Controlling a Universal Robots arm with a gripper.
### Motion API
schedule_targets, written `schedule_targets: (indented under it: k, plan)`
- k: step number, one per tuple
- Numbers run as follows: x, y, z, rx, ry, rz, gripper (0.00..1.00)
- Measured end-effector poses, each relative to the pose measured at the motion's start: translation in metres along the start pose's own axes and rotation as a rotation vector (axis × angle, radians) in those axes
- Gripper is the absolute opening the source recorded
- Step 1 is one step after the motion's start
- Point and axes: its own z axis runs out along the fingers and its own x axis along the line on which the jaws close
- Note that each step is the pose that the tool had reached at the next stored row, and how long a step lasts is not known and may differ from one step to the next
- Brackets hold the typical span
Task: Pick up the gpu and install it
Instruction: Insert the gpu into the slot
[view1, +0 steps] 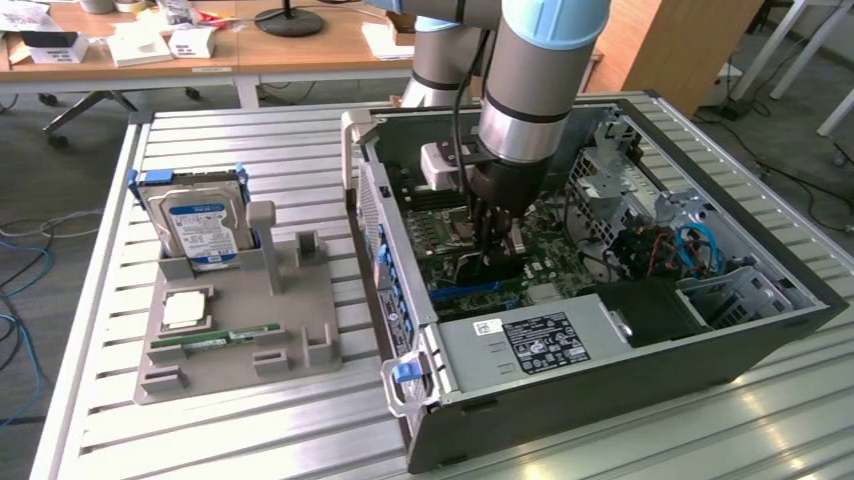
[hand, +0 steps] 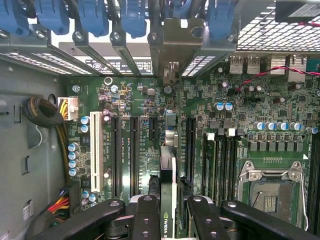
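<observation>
A silver hard drive (view1: 198, 228) stands upright in a grey holder (view1: 287, 310) on the slatted metal table (view1: 254, 140). A green memory stick (view1: 214, 341) lies flat on the holder, a square chip (view1: 187, 308) near it. The open computer case (view1: 641, 390) shows a green motherboard (hand: 145, 100) with a white slot (hand: 96, 150) and a processor socket (hand: 270, 192).

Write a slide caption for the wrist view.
Gripper holds the gpu edge-on over the expansion slots of the motherboard.
</observation>
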Motion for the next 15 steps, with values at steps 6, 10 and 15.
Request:
schedule_targets:
  k: [6,10,15]
  plan:
    - [0.0,0.0,0.0001,0.0033,-0.0002,-0.002,0.26]
    - [0.0,0.0002,0.0,0.0054,-0.0002,-0.004,0.26]
    - [0.0,0.0014,0.0,0.0064,-0.0002,-0.005,0.26]
